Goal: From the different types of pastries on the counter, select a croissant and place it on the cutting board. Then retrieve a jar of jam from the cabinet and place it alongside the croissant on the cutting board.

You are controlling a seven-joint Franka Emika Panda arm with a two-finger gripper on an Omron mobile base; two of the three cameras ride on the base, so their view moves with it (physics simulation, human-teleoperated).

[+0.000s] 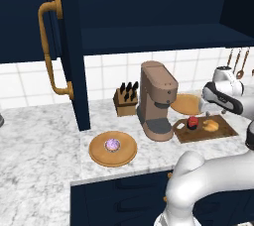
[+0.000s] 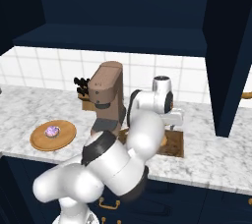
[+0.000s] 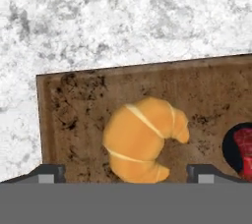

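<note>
The claw [image 3: 126,173] hangs with jaws spread and empty just above the croissant [image 3: 142,137] and jar of jam [image 3: 242,152], side by side on the cutting board [image 3: 88,105]. Both placements appear complete; what remains is a clean upward retreat off the counter [image 3: 123,26].

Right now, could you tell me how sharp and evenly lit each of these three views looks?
Left base view: soft, even light, faint shadow under the coffee machine. Right base view: cabinet recess very dark. Hand view: croissant and cutting board close and slightly pixelated, no glare.
</note>
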